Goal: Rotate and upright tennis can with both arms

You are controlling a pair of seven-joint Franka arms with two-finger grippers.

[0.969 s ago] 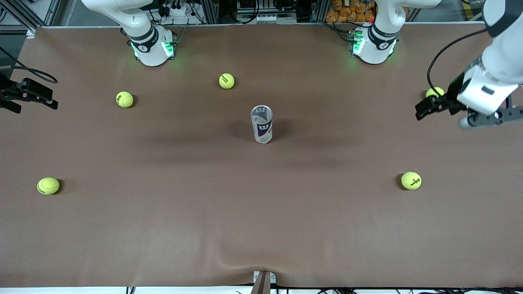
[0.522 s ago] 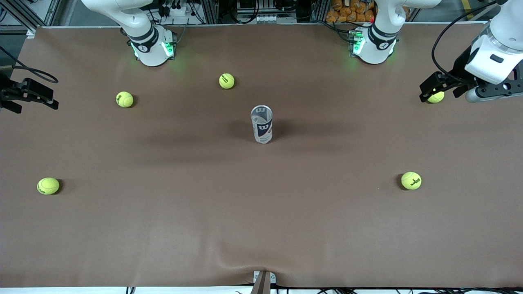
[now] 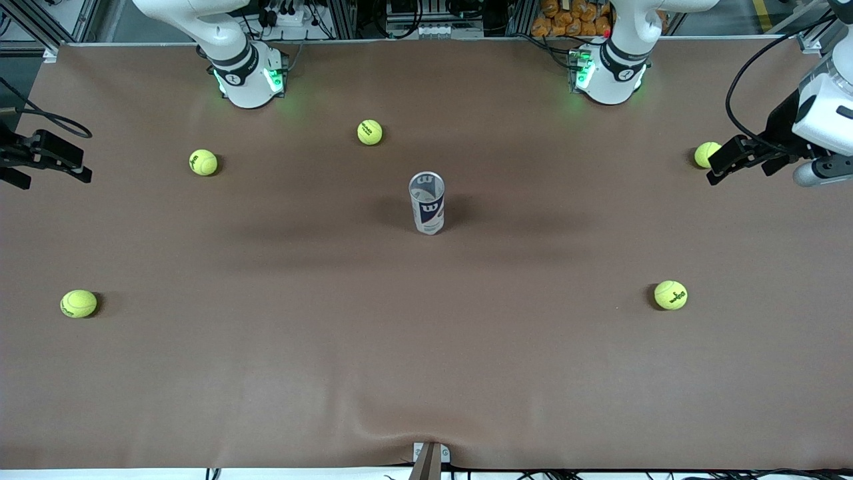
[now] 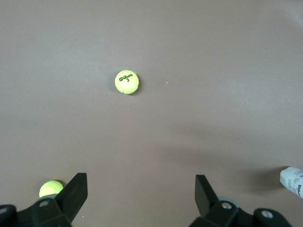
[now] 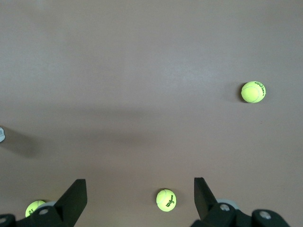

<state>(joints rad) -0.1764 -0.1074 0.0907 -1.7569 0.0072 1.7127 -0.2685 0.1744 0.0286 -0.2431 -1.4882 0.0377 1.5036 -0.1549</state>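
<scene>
— Where is the tennis can (image 3: 426, 203) found?

— It is seen standing upright near the middle of the table (image 3: 426, 373), open rim up, the "W" band turned toward the front camera. Nothing is touching it. By the look of things the uprighting is already done, and the step in hand is judged to be the clearing-away of the arms.

— And the grippers?

— The left gripper (image 3: 726, 160) is held in the air at the left arm's end of the table, just beside a tennis ball (image 3: 706, 154), well apart from the can. Its jaws are spread wide and nothing is gripped, as is shown plainly in the left wrist view, where bare table is seen between the fingers (image 4: 75, 194). The right gripper (image 3: 46, 160) is held at the right arm's end, also well apart from the can; its fingers (image 5: 75, 196) are likewise parted wide over a tennis ball on the table below, with nothing gripped between them.

— What is called for next?

— Little, it is judged: the can should be left undisturbed.

— Is anything shown in one view and not another?

— The whole layout is given only by the front view: four more balls (image 3: 203, 162) (image 3: 370, 132) (image 3: 78, 303) (image 3: 670, 295) scattered around. The jaw gaps are settled by the wrist views, where only a sliver of the can (image 4: 293, 180) is caught at the edge.
</scene>
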